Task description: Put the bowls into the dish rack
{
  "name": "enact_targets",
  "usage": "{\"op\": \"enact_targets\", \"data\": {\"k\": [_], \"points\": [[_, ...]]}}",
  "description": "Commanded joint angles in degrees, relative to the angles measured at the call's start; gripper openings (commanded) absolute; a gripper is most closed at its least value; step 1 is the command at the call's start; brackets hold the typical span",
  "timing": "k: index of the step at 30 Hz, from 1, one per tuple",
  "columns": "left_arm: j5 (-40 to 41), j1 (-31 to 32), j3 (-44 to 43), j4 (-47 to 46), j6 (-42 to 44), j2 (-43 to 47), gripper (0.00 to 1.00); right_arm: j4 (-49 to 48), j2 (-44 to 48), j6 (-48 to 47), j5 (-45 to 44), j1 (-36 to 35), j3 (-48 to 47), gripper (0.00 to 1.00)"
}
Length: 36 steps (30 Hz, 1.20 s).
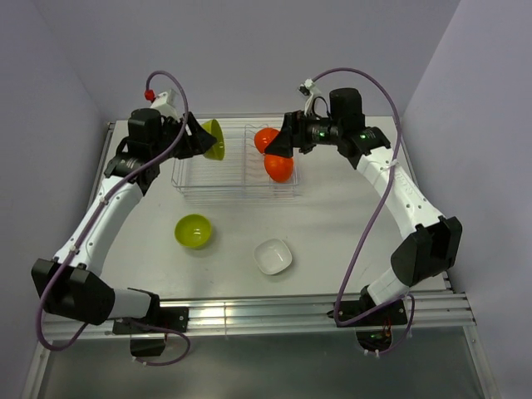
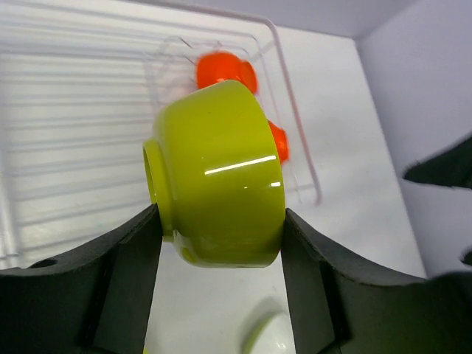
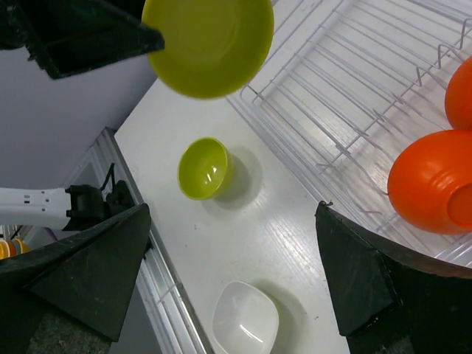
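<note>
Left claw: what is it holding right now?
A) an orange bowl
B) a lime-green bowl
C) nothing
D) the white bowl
B: the left wrist view shows the left claw shut on a lime-green bowl, gripping it from both sides.

A white bench [image 1: 332, 224] fills the frame's centre, boxed by pale lavender walls [image 1: 249, 50] at the top and both sides; lighting is even.

dish rack [image 1: 204, 179] left half bare, 2 orange bowls [image 1: 278, 167] blocking right end
</note>
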<state>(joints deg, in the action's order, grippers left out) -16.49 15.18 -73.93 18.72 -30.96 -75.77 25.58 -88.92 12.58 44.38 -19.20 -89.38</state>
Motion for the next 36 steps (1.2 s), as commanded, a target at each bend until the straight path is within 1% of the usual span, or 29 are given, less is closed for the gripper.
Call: {"op": "enact_targets", "data": {"k": [1,6,10,14,15,22,26,34,36], "points": [[9.8,-0.2,-5.9,0.4,8.2,-1.9,0.0,-0.3,2.8,0.0,-0.3,0.6,-1.9,1.0],[13.5,-0.2,-8.3,0.5,12.1,-6.1,0.0,0.3,3.1,-0.2,-0.8,1.3,-1.9,1.0],[16.2,0.9,-12.0,2.7,15.7,-10.1,0.0,0.5,2.9,-0.2,-1.0,1.9,-1.8,1.0],[21.0,2.0,-14.8,5.1,18.3,-14.8,0.0,0.7,3.1,-0.4,-1.3,2.1,-1.4,1.0],[23.6,2.6,-16.1,5.5,19.9,-15.5,0.0,0.8,3.2,-0.5,-1.4,2.2,-1.1,1.0],[34.8,7.9,-19.0,6.1,25.9,-20.8,0.0,1.2,3.4,-0.8,-1.5,2.7,-0.2,1.0],[38.4,9.2,-22.5,7.7,27.7,-25.8,0.0,1.4,3.5,-0.9,-1.2,2.8,-0.3,1.0],[42.9,10.6,-28.5,10.0,30.3,-32.2,0.0,1.6,3.6,-1.4,-1.3,2.9,0.2,1.0],[43.7,10.7,-29.7,10.5,33.1,-33.8,0.0,1.7,3.6,-1.4,-1.2,2.9,0.2,1.0]]}}
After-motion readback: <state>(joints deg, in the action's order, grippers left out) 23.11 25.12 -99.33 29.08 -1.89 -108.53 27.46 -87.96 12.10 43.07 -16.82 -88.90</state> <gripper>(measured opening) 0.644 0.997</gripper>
